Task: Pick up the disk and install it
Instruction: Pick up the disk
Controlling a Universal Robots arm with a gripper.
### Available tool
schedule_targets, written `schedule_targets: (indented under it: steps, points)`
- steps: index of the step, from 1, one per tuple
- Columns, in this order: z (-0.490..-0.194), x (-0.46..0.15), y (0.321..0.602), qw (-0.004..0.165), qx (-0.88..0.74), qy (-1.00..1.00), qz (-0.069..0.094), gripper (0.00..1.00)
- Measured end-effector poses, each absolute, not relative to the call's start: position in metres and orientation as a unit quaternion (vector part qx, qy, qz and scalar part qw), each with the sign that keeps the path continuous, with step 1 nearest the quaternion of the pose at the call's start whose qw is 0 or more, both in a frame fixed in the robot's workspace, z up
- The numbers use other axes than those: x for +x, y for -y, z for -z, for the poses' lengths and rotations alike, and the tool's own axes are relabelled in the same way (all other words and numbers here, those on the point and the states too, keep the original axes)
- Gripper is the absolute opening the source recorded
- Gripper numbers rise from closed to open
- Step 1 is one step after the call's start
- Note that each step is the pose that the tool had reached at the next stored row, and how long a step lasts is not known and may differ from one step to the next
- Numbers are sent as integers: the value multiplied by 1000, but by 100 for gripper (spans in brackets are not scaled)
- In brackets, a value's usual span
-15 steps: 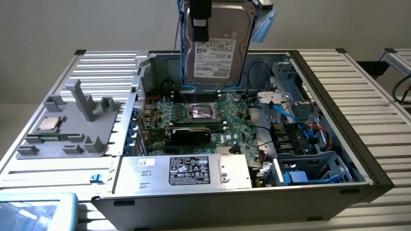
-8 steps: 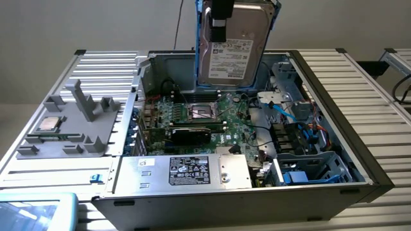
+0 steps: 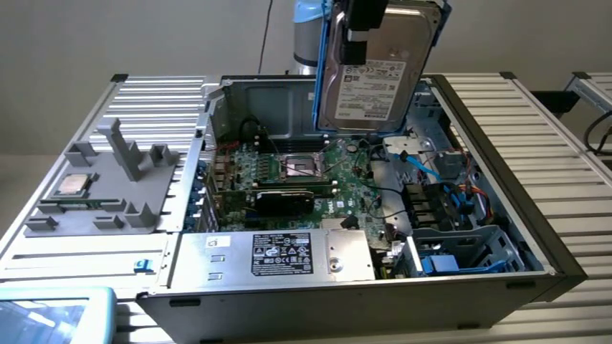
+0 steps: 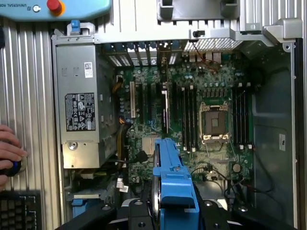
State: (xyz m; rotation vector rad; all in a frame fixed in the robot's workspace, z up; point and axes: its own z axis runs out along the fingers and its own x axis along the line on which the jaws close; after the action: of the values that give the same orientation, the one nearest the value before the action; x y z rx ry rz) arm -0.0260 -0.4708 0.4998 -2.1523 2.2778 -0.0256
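Holding disk (image 3: 375, 79) at exterior view's top centre; my pincer (image 4: 173, 213) sat half-closed on its blue frame. Thin edge grip might have slipped, dropping it onto motherboard (image 3: 356, 188).

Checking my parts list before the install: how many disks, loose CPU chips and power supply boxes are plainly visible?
disk: 1
CPU chip: 1
power supply box: 1
Total: 3

Slatted table (image 3: 535, 136): computer case (image 3: 383, 304), perhaps keyboard (image 4: 19, 211)
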Motion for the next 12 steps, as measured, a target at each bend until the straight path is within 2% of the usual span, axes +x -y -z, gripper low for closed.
schedule_targets:
  steps: [12]
  points:
    - [-503,7,491,4,-687,-727,8,37]
